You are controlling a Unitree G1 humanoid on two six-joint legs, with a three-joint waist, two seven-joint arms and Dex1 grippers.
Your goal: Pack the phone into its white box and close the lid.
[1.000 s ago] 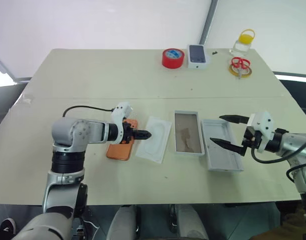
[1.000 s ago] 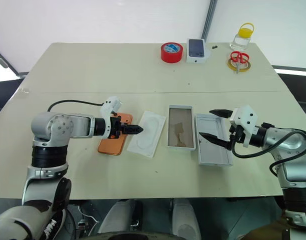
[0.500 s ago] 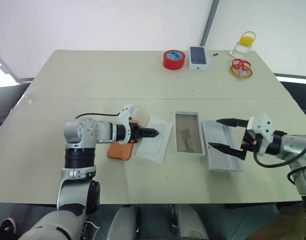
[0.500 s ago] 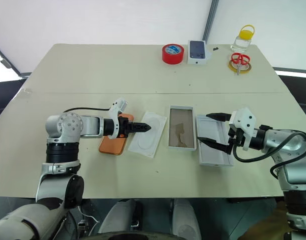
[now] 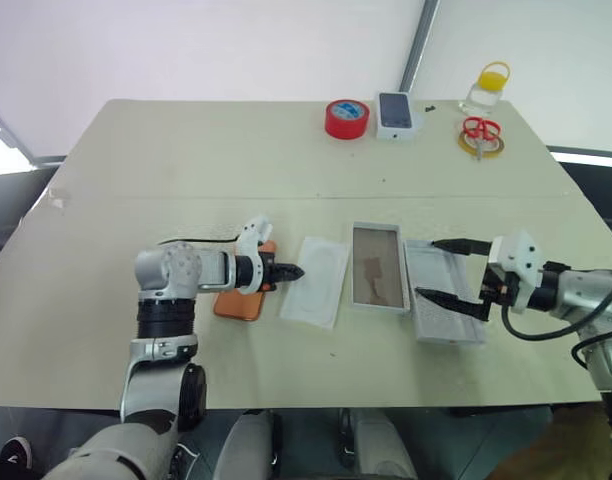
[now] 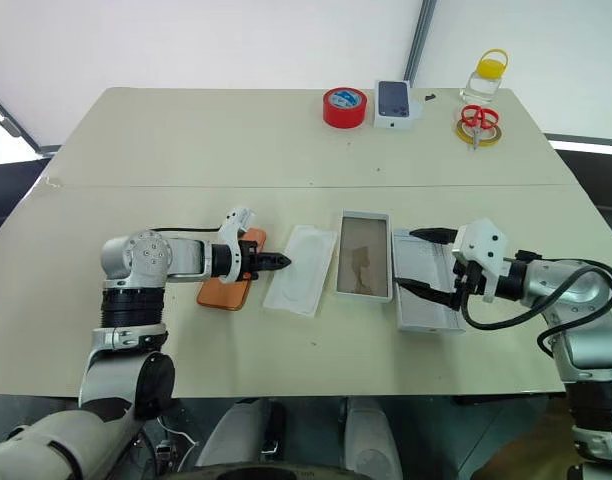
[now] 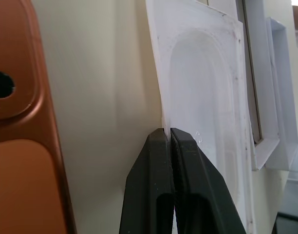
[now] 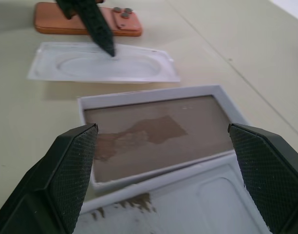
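The orange phone (image 5: 238, 299) lies face down on the table, lenses at its far end (image 8: 123, 11). Just right of it, my left gripper (image 5: 298, 271) is shut on the near-left edge of the thin white insert (image 5: 317, 283); the pinch shows in the left wrist view (image 7: 167, 131). The white box (image 5: 353, 270) sits open right of the insert, greyish floor bare. The lid (image 5: 456, 335) lies rim up beside it. Over the lid's left part my right gripper (image 5: 426, 268) hangs open and holds nothing, pointing toward the box (image 8: 154, 92).
At the table's far edge stand a red tape roll (image 5: 347, 118), a small white box with a phone picture (image 5: 397, 113), scissors on a yellow ring (image 5: 480, 133) and a jar with a yellow lid (image 5: 489, 87). A seam crosses the table's middle.
My left gripper has sunk a little and its fingers have shut on the insert's edge. The right gripper stays open over the lid.
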